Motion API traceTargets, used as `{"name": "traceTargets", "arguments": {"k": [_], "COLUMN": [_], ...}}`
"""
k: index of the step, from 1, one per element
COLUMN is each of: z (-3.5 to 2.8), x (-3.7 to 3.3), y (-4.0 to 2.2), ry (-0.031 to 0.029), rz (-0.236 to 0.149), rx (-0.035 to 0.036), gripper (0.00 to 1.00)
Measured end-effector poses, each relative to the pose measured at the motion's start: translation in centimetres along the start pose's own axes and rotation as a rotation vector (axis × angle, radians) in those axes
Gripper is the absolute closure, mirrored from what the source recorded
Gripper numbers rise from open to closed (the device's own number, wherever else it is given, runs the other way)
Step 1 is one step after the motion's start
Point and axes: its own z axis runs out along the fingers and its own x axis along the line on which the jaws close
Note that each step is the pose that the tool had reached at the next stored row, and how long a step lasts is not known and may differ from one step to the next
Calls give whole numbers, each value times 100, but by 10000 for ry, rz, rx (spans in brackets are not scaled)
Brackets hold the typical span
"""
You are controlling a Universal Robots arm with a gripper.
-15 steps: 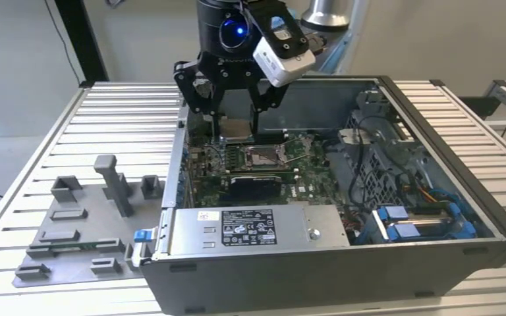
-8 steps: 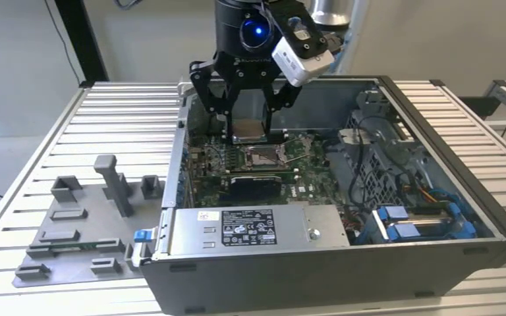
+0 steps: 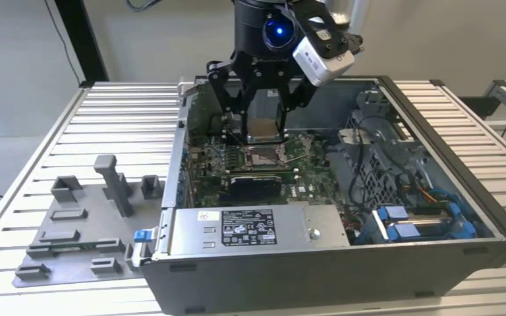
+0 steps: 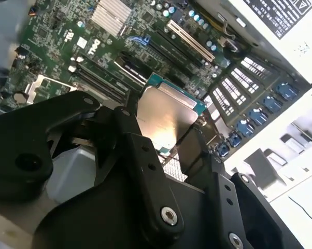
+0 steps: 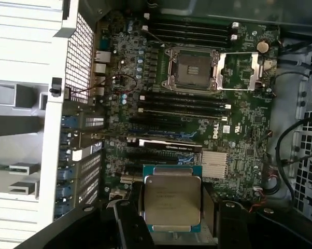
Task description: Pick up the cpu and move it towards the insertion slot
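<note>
Exterior view gives you the hand (image 3: 265,131) hanging inside the open computer case (image 3: 429,257), its fingers closed on the cpu (image 3: 265,126), which you hold flat and clear of the motherboard (image 3: 235,187). The slot (image 3: 262,157) sits on that board just at 6 o'clock from the cpu in this view, near but apart from it, with its frame open. In the first wrist view you see the cpu (image 5: 172,201) silvery side up between the dark fingers (image 5: 127,228), and the slot (image 5: 192,70) well apart from it toward 12 o'clock, past the memory rows. In the second wrist view the cpu (image 4: 169,116) shows tilted above the board. Gray fixture blocks (image 3: 82,217) rest on the table (image 3: 121,118) at 9 o'clock from the case.
</note>
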Motion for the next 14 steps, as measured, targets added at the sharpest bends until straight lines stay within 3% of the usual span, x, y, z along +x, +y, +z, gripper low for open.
{"name": "traceTargets", "arguments": {"k": [14], "z": [1], "x": [-333], "y": [-27], "ry": [0], "rz": [0], "rx": [0], "gripper": [100]}}
